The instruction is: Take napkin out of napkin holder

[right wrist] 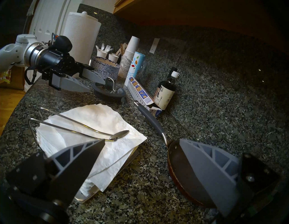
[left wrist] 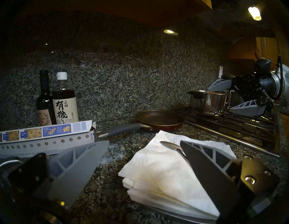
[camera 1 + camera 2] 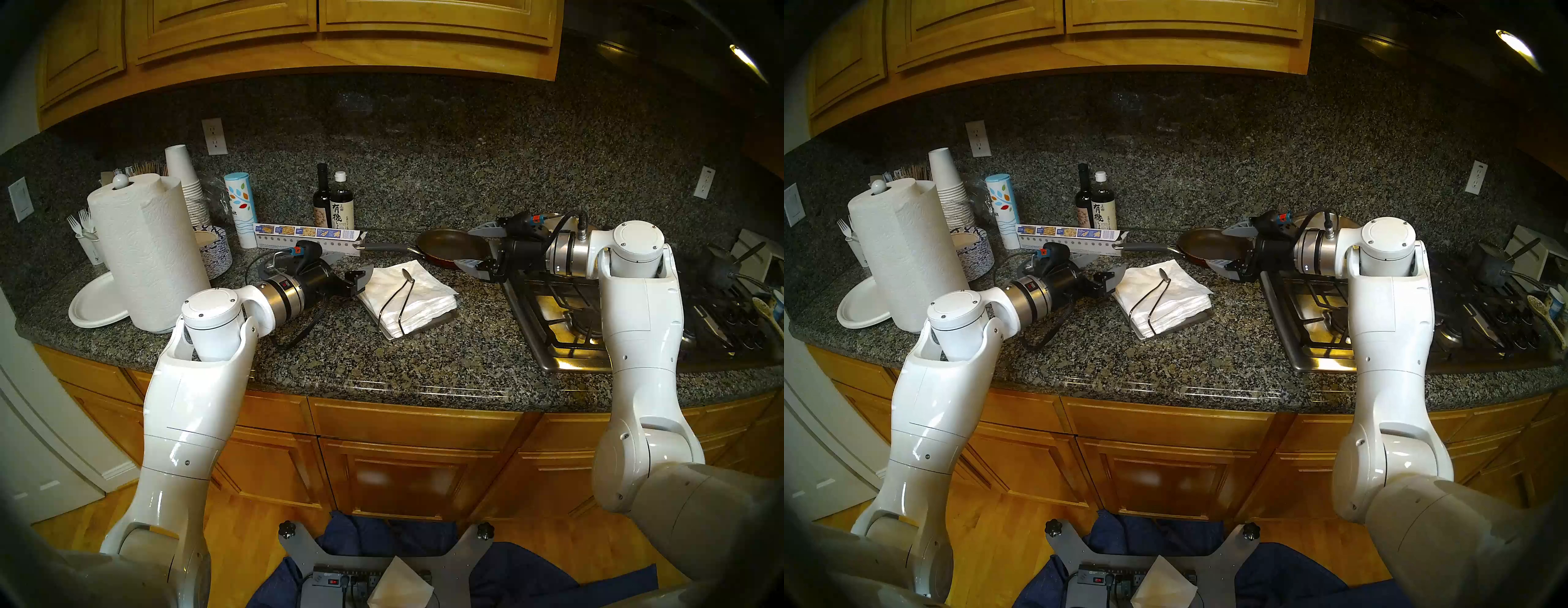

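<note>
Head stereo left view showed the napkin holder (image 3: 441, 317) on the granite surface (image 3: 382, 365), between both arms. The top napkin (image 3: 418, 283) lay on the white stack, pressed under the wire arm's oval pad (image 3: 406, 275). The left claw (image 3: 354, 276) was wide open and empty, just beside the stack. The right claw (image 3: 475, 248) was also wide open, holding nothing, above the frying pan (image 3: 445, 246).

My arms (image 3: 199, 407) are glossy white; my fingers (image 2: 81, 164) grey; the countertop (image 3: 339, 361) speckled black-and-grey granite; the napkins (image 3: 409, 295) white and embossed; the frying pan (image 3: 449, 248) dark inside, red outside; the cabinets (image 3: 382, 463) honey-coloured wood.
</note>
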`<state>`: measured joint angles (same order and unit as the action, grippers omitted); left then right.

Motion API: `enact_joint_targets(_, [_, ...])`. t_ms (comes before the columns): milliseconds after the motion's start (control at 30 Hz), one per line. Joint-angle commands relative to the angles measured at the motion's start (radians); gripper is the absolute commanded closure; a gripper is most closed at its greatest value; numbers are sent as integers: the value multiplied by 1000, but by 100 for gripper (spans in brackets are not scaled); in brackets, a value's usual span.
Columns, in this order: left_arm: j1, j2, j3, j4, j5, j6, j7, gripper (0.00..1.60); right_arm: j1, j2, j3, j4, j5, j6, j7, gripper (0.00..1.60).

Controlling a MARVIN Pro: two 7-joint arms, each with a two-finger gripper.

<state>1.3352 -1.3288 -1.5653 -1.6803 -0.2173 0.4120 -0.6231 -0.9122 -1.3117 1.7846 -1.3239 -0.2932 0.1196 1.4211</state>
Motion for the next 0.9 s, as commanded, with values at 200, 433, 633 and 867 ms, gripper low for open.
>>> enact_joint_targets(200, [-20,0,-1,-20,-1,-4,-1,0,19,1,0,-15,3,-1,-1,0])
enact_joint_targets(433, [-21,-5,-8,-17,-10,-6,-4,0,18,1,0,-15,3,-1,-1,0])
enact_joint_targets(633, [-63,20,-28,-13,-27,-29,-49,0,36,-13,-11,4,15,-12,12,0])
enact_joint_targets(867, [-100,54,-16,-2,-41,-18,-129,0,65,-53,-57,57,13,-21,15,0])
